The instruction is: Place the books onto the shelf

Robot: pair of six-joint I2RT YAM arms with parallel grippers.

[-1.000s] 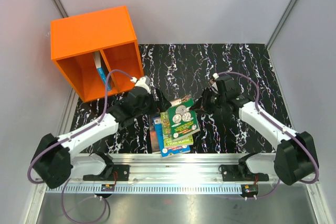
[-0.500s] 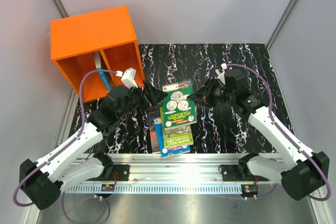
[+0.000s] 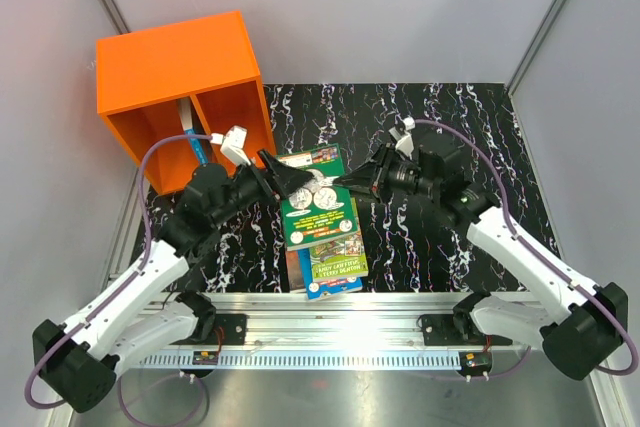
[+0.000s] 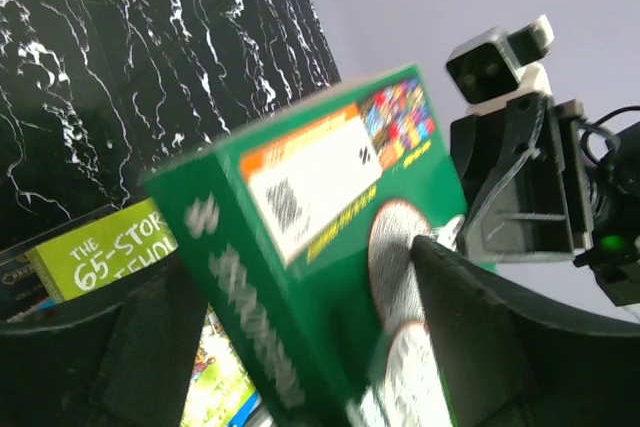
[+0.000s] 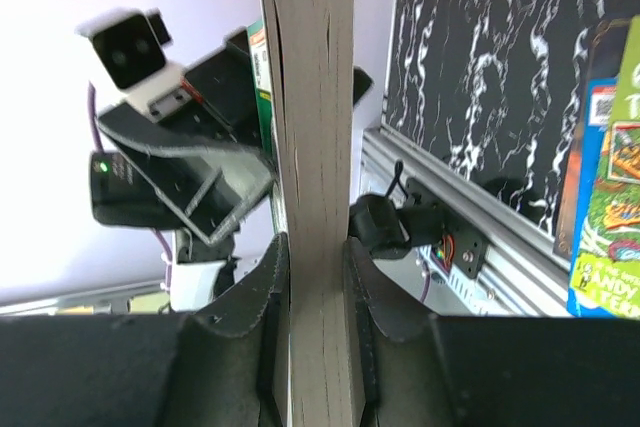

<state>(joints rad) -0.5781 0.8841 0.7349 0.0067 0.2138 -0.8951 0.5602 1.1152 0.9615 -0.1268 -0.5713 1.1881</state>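
Note:
A green-covered book (image 3: 318, 209) hangs tilted above the pile of other books (image 3: 335, 272) on the black marbled mat. My right gripper (image 3: 352, 180) is shut on its right edge; the right wrist view shows the page edges (image 5: 315, 147) pinched between both fingers (image 5: 372, 297). My left gripper (image 3: 283, 175) is at the book's left edge, open. In the left wrist view its jaws straddle the green book (image 4: 300, 217), with a gap still showing at the left finger. The orange shelf (image 3: 170, 67) stands at the far left, a blue book (image 3: 193, 132) leaning in its left compartment.
The pile's top cover is yellow-green with blue beneath (image 5: 605, 177), near the metal rail (image 3: 330, 312) at the table's front. Grey walls close in on the left, back and right. The shelf's right compartment (image 3: 238, 127) shows nothing inside.
The right gripper has lifted the green book and carried it left toward the shelf. The left arm has risen along with the book's left edge, and its jaws have narrowed a little.

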